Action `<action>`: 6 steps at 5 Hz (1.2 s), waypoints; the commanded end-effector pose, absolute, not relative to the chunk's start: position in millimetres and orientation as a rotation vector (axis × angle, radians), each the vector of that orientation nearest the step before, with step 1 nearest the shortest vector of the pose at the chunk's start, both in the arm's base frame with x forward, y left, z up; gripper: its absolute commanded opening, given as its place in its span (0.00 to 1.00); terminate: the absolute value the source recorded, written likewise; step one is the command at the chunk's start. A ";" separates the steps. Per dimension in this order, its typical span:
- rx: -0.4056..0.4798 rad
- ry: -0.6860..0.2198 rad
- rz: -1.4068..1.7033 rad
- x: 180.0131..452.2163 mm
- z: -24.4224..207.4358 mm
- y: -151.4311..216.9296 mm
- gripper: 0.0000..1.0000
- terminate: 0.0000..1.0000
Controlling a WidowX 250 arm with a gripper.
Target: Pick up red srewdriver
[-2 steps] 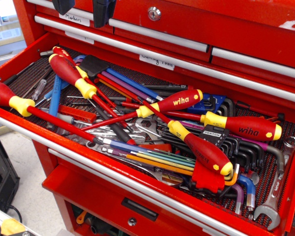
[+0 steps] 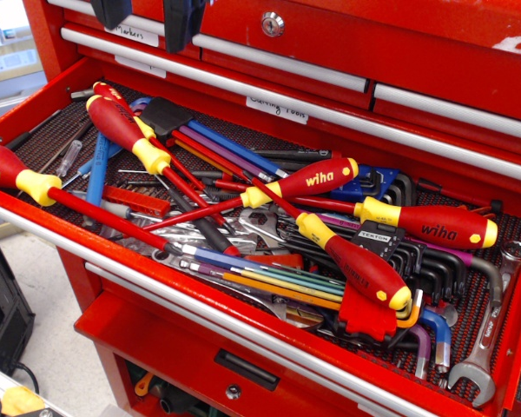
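Note:
The red srewdriver [image 2: 122,129] lies in the open tool drawer [image 2: 35,130], at the back left. It has a glossy red handle, a yellow collar and a thin red shaft that runs down-right over other tools. A similar one [image 2: 113,94] lies just behind it. My gripper [image 2: 148,13] shows only as two dark fingers [image 2: 182,19] at the top edge. They hang apart with nothing between them, above and behind the screwdriver handle and clear of it.
A bigger red screwdriver [image 2: 13,172] lies over the drawer's front left rail. One with white "wiha" lettering [image 2: 308,178] [image 2: 434,228], one with dark "wiha" lettering and another red-handled one [image 2: 365,271] lie to the right. Hex keys [image 2: 417,256], coloured keys [image 2: 269,282] and a wrench [image 2: 486,347] fill the rest. Closed drawers [image 2: 330,52] stand behind.

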State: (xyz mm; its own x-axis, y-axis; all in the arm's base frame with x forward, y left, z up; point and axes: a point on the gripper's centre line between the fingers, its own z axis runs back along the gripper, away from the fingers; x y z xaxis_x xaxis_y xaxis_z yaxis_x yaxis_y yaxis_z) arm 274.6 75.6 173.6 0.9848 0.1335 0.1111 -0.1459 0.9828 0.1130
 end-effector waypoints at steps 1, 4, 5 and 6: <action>0.130 -0.237 0.564 295.7 159.9 90.6 1.00 0.00; 0.036 -0.260 1.079 309.4 96.5 122.1 1.00 0.00; -0.015 -0.247 1.096 308.0 76.5 129.7 1.00 0.00; -0.034 -0.276 1.112 308.7 63.0 133.8 1.00 0.00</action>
